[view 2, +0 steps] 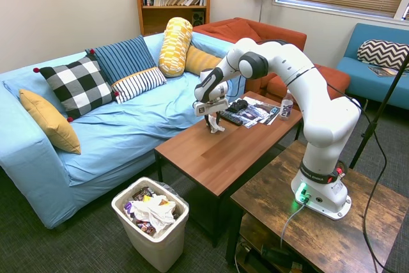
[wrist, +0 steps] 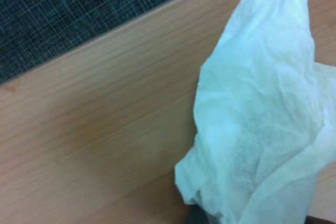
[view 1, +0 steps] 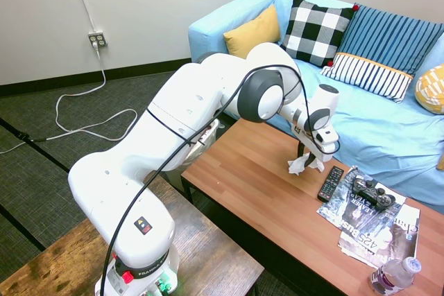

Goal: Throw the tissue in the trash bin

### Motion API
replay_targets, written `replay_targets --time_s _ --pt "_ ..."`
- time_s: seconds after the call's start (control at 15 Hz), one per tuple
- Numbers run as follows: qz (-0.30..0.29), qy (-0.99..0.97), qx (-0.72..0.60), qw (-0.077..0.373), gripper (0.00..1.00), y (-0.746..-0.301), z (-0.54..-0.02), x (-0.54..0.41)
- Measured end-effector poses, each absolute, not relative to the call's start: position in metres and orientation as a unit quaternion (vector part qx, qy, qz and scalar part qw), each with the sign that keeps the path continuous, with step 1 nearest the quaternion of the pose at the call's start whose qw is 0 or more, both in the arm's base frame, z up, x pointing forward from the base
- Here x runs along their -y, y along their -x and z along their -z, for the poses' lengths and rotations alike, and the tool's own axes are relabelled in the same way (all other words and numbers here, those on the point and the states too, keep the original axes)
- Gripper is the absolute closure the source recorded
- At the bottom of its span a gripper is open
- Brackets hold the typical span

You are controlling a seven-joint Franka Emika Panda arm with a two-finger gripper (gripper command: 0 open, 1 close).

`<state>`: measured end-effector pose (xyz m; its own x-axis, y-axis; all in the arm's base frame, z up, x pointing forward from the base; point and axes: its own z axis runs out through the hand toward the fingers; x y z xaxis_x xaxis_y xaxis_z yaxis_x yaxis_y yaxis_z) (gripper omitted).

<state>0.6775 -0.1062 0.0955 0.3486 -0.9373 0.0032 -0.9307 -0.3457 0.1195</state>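
The tissue filled the wrist view, crumpled white against the wooden coffee table. In the exterior views the gripper pointed down over the table, fingers closed on the tissue, its lower tip at or just above the wood. The white arm reached across from its stand, elbow bent high. A remote lay just beside. The trash bin stood on dark carpet near the blue sofa, already holding wrappers.

living room | blue sofa | coffee table | bookshelf
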Motion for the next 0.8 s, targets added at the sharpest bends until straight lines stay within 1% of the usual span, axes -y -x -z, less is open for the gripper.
replay_targets --time_s 0.27,0.4,0.6,0.8 --pt "0.034 -0.821 0.568 0.046 1.00 -0.678 -0.096 0.106" --pt "0.025 -0.825 0.563 0.039 1.00 -0.681 -0.103 0.107" --pt "-0.003 -0.844 0.535 0.020 1.00 -0.692 -0.153 0.077" --pt "-0.026 -0.883 0.469 0.026 1.00 -0.678 -0.200 -0.015"
